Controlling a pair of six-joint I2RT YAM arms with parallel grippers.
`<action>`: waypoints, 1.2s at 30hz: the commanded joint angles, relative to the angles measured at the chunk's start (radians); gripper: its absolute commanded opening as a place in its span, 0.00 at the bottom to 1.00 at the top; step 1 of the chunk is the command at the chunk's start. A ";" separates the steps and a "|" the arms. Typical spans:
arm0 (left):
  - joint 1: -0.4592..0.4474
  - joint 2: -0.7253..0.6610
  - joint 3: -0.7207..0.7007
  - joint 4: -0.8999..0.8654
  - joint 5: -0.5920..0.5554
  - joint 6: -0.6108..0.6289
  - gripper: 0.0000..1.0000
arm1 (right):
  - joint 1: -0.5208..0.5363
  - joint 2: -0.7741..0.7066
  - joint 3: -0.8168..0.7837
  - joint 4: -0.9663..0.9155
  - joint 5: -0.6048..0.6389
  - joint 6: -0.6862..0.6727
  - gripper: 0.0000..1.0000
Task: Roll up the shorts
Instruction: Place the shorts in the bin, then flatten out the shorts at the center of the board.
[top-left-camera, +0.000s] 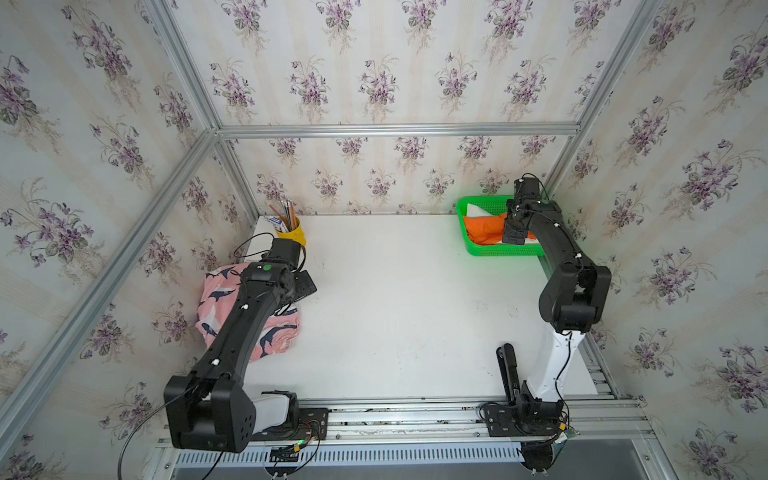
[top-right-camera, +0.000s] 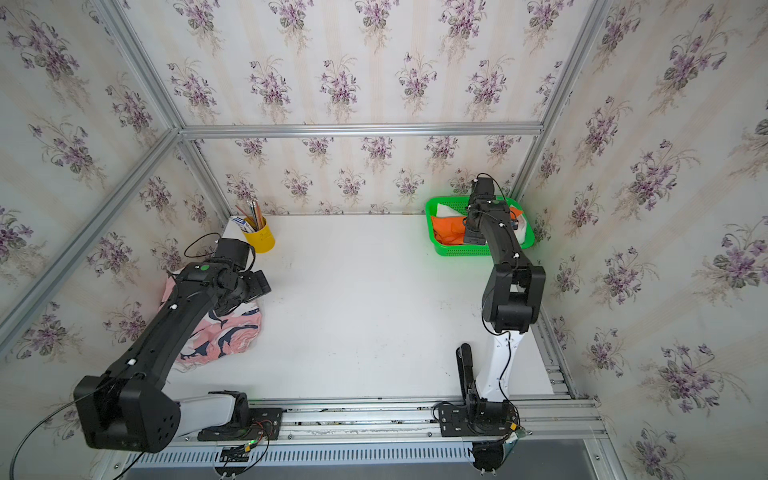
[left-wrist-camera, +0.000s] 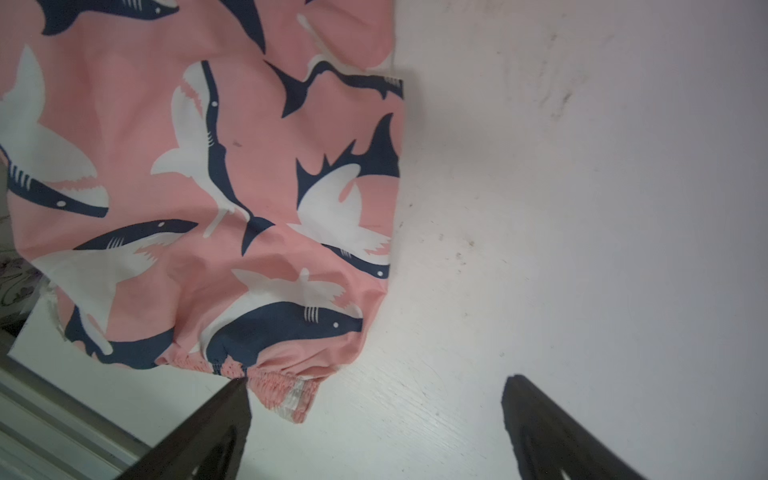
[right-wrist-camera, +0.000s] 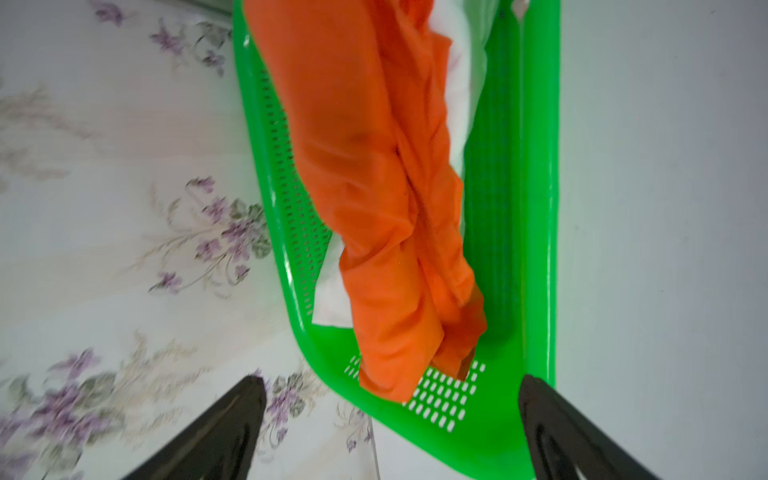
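My left gripper (left-wrist-camera: 378, 378) and right gripper (right-wrist-camera: 390, 377) gape empty; the shark shorts (left-wrist-camera: 208, 166) at nine o'clock look limp, so I'd pinch the waistband (left-wrist-camera: 282, 392).

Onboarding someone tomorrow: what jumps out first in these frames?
The green basket in the far right corner, holding the orange shorts bundled on top of the white shorts, with the right gripper open above it. Then the pink shark-print shorts, crumpled on the left side of the table under the left arm, the left gripper open at their waistband.
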 joint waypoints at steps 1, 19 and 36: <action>0.060 0.091 -0.018 0.059 -0.007 0.021 0.98 | 0.024 -0.097 -0.100 0.129 -0.086 -0.233 1.00; -0.247 0.383 -0.066 0.354 0.356 -0.005 0.19 | 0.192 -0.648 -0.836 0.382 -0.574 -0.900 0.48; -0.706 0.192 0.074 0.095 0.195 -0.088 0.74 | 0.524 -0.678 -1.129 0.377 -0.525 -0.989 0.42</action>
